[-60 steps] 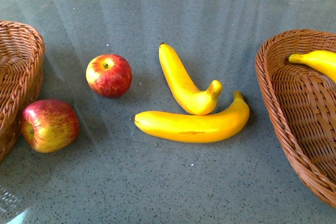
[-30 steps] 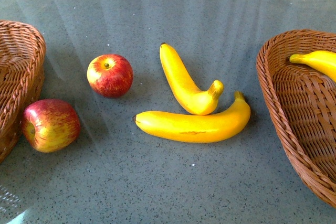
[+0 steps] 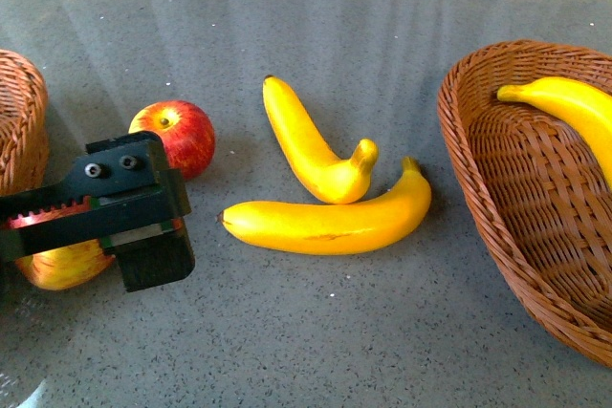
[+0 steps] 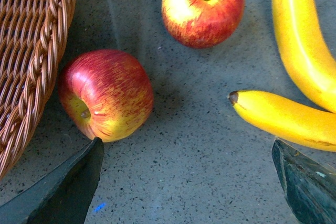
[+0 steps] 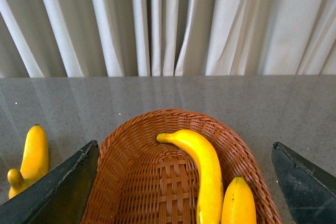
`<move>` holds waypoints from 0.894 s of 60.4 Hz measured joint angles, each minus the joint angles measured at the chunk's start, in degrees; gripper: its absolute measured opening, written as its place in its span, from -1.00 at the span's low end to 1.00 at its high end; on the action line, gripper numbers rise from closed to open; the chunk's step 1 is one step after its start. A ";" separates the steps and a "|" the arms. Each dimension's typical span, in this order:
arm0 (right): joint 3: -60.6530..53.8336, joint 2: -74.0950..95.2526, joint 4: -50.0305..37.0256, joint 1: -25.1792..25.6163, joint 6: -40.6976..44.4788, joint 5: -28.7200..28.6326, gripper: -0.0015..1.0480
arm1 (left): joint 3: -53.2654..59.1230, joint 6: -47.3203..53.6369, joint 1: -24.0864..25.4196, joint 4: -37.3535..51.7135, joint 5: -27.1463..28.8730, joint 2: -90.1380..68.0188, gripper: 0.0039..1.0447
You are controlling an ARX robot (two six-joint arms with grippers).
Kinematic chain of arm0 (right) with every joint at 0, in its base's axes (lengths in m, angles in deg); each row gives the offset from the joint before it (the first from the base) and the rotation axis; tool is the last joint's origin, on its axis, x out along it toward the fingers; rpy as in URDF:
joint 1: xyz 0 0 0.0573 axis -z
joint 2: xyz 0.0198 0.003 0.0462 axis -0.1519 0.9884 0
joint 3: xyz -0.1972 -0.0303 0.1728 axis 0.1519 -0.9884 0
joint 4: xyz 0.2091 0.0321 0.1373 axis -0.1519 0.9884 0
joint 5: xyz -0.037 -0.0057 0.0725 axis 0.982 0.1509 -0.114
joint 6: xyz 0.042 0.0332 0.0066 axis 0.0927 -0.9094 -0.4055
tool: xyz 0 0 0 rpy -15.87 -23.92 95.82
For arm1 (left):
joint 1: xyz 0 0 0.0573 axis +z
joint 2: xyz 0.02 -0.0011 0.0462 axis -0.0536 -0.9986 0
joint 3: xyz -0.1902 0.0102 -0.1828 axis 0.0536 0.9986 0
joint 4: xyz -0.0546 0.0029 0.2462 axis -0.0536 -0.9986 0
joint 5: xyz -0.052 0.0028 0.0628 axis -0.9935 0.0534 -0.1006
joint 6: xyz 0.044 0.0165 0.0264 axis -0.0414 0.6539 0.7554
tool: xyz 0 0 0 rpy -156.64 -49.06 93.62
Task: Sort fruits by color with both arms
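While the left tool hangs spread apart near one apple, a wicker basket sits just beside that fruit.

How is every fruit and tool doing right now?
Left tool, open.
Right tool, open.
Near apple, on its side beside the left basket.
Far apple, upright on the table.
Curved banana, lying on the table.
Long banana, lying on the table.
Basket banana, inside the right basket.
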 joint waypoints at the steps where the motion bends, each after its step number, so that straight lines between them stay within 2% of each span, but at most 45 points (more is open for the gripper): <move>1: 0.00 0.00 0.00 0.00 0.00 0.00 0.82 | -0.28 -0.28 0.07 -0.46 0.17 -0.44 0.83; 21: 0.00 0.00 0.00 0.00 0.00 0.02 0.82 | -7.37 -10.08 3.85 -8.33 -2.32 -7.13 0.83; 33: 0.00 0.00 0.00 0.00 0.00 0.00 0.82 | -12.22 -20.31 6.88 -13.92 -7.98 -9.64 0.83; 54: 0.00 0.00 0.00 0.00 0.00 0.00 0.82 | -14.16 -35.78 9.90 -19.02 -12.59 -12.90 0.83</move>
